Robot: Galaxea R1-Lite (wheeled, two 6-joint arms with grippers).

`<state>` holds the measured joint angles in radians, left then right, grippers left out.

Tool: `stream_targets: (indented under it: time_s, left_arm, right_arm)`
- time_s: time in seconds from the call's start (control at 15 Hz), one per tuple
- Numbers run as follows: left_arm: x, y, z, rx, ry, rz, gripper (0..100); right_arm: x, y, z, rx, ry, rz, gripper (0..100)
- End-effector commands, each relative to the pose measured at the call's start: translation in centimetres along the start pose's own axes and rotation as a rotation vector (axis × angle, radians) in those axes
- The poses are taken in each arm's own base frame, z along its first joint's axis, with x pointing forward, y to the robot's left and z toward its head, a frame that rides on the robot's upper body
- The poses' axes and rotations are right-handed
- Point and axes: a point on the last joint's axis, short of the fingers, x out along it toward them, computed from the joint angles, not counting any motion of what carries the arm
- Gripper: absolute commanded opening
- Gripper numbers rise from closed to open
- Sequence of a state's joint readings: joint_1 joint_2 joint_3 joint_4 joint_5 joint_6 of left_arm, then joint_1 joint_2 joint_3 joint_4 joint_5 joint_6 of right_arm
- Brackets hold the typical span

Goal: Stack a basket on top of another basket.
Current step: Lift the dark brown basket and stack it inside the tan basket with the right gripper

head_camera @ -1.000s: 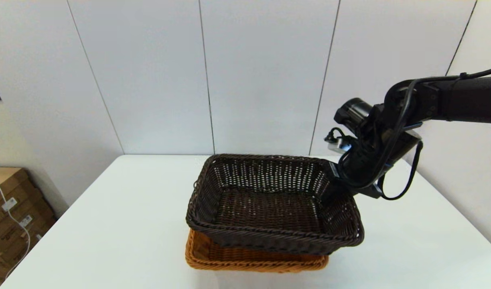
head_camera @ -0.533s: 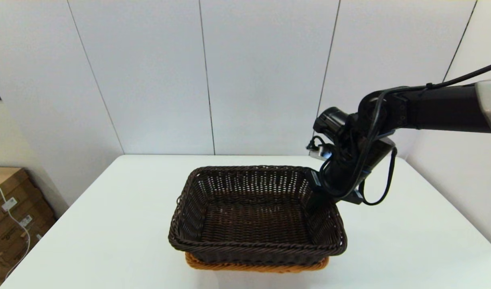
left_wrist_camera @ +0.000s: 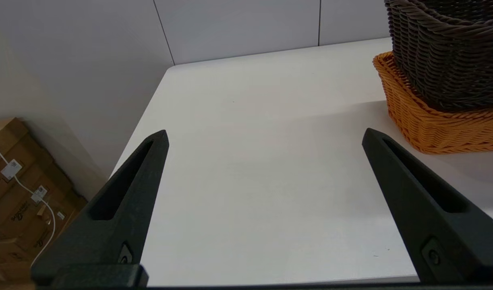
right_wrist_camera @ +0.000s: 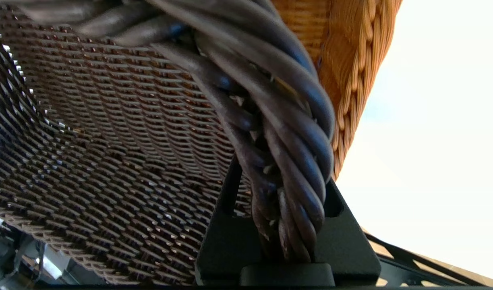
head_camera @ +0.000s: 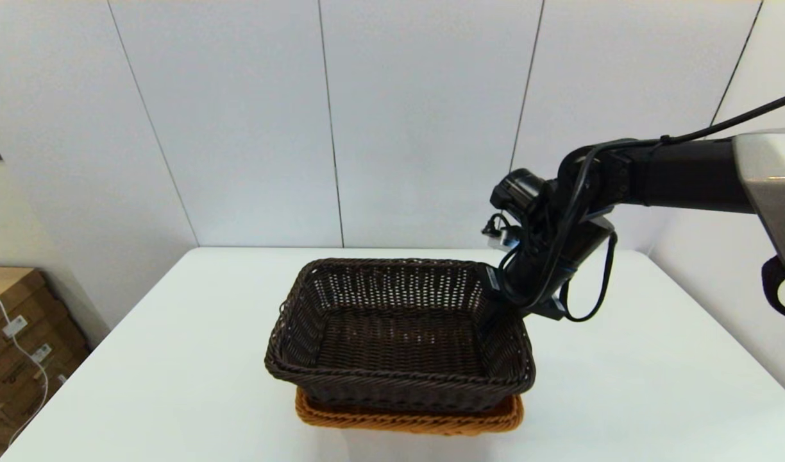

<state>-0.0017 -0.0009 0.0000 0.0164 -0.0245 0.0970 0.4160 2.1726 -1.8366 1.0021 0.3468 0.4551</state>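
Observation:
The dark brown basket [head_camera: 399, 333] hangs tilted over the orange-tan basket [head_camera: 408, 417], its near side low in the tan one. My right gripper [head_camera: 505, 308] is shut on the dark basket's right rim near the far corner. In the right wrist view the braided rim [right_wrist_camera: 286, 161] runs between the black fingers [right_wrist_camera: 343, 241], with the orange-tan basket's rim [right_wrist_camera: 351, 80] behind. The left wrist view shows the dark basket [left_wrist_camera: 448, 52] sitting in the tan basket [left_wrist_camera: 431, 125] off to one side. My left gripper [left_wrist_camera: 264, 139] is open over bare table.
The white table [head_camera: 174, 359] reaches to the wall panels behind. Cardboard boxes [head_camera: 14, 346] with a white cable stand on the floor past the table's left edge. The right arm [head_camera: 675, 176] reaches in from the right above the table.
The right gripper has carried the dark basket leftward and down, so that it now covers the orange-tan basket almost squarely instead of overhanging to the right.

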Motion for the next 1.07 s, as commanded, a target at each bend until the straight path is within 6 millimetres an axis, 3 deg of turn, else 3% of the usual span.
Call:
stream_targets:
  time_s: [0.07,0.6,1.07]
  left_arm:
    - [0.0,0.0,-0.1,0.001,0.006,0.000,100]
    - [0.0,0.0,-0.1,0.003,0.006,-0.002,100]
    - [0.0,0.0,-0.1,0.001,0.006,-0.002,100]
  right_arm:
    - [0.0,-0.2,0.8,0.013,-0.013,0.006,0]
    - [0.2,-1.2,1.6,0.038,-0.009,-0.003,0]
    - [2.2,-1.9,1.8,0.051,0.044,-0.030,0]
